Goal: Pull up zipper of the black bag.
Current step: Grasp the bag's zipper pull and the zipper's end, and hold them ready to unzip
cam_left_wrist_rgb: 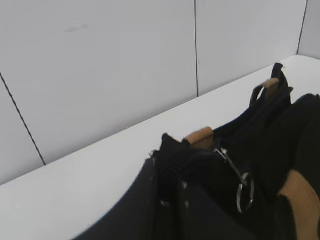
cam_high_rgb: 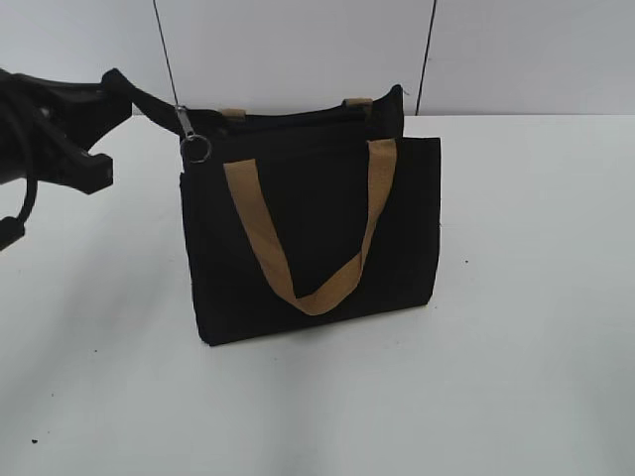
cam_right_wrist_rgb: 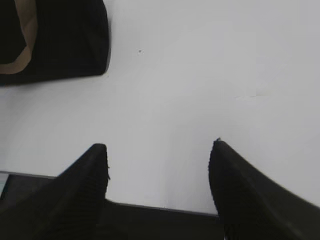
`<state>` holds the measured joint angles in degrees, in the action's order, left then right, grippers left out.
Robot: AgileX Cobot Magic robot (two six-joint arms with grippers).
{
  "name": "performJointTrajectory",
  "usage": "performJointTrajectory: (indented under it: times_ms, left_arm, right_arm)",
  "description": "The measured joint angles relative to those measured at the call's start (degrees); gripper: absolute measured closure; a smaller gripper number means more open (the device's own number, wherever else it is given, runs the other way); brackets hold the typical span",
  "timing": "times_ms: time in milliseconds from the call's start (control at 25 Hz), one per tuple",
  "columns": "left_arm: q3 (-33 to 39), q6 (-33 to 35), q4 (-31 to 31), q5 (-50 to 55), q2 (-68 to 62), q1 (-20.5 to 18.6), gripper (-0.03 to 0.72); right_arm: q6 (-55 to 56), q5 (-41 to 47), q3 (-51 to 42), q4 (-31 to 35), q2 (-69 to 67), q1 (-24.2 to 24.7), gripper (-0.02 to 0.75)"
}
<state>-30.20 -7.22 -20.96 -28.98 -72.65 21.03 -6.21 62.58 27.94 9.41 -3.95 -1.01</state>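
Observation:
The black bag (cam_high_rgb: 317, 233) stands upright on the white table, with tan strap handles (cam_high_rgb: 308, 288) hanging down its front. The zipper (cam_high_rgb: 288, 119) runs along its top edge. Its silver pull tab and ring (cam_high_rgb: 193, 139) hang at the bag's left end and also show in the left wrist view (cam_left_wrist_rgb: 242, 187). My left gripper (cam_high_rgb: 119, 87) is shut on a black fabric end of the bag's top left corner, close beside the pull tab; the left wrist view shows the closed jaws (cam_left_wrist_rgb: 170, 165). My right gripper (cam_right_wrist_rgb: 157, 150) is open and empty over bare table, to the right of the bag (cam_right_wrist_rgb: 65, 45).
The white table (cam_high_rgb: 516, 347) spreads in front of and to the right of the bag. A white panelled wall (cam_high_rgb: 298, 50) with dark seams stands close behind the bag. The right arm is out of the exterior view.

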Motion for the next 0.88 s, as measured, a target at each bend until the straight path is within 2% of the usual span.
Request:
performJointTrajectory:
  times_ms: [120,360,480,680,880]
  left_arm:
    - [-2.4,-0.7,-0.9,1.6,0.0,0.1,0.655]
    - [-4.0,-1.2,-1.2,2.6,0.0,0.1,0.655]
    - [-4.0,-1.6,-1.3,2.9,0.0,0.1,0.655]
    - [-4.0,-1.8,-1.4,3.1,0.0,0.1,0.655]
    - [-4.0,-1.8,-1.5,3.2,0.0,0.1,0.655]
  right_arm:
    - [-4.9,-2.4,0.7,6.4,-9.6,0.0,0.253]
    - [-20.2,-8.6,5.7,24.3,-29.4,-0.1,0.253]
    - [-24.6,-10.5,10.1,30.0,-38.3,-2.6,0.253]
    - [-27.2,-15.0,18.2,31.4,-54.3,-12.7,0.253]
    - [-27.4,-21.6,26.5,28.2,-66.3,-23.9,0.253]
